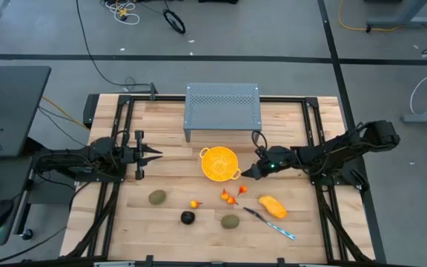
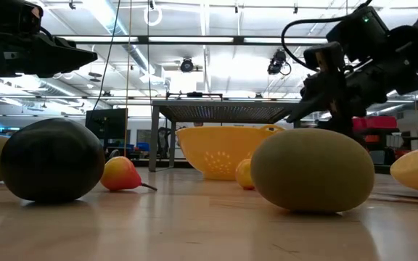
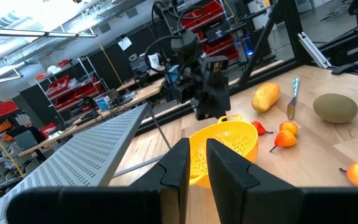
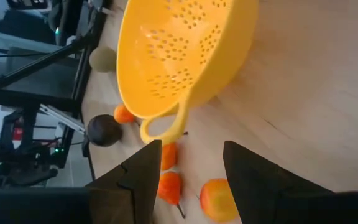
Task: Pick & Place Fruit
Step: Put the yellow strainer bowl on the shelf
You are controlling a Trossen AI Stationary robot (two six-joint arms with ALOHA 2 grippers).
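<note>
A yellow colander (image 1: 219, 163) stands in the middle of the table. The fruit lies on the near side of it: two olive-green ovals (image 1: 157, 197) (image 1: 230, 221), a dark ball (image 1: 188, 217), a small orange piece (image 1: 195, 204), orange-red pieces (image 1: 229, 196) and a yellow-orange oblong (image 1: 273, 206). My right gripper (image 4: 191, 162) hangs open just right of the colander's handle (image 4: 163, 127), slanting down, with nothing between its fingers. My left gripper (image 3: 197, 165) waits level at the table's left, far from the fruit, its fingers a narrow gap apart.
A grey perforated metal stand (image 1: 222, 107) sits at the far middle, behind the colander. A slim silver-and-blue knife (image 1: 270, 222) lies near the front, beside the oblong. Black frame rails (image 1: 117, 185) run along both table sides.
</note>
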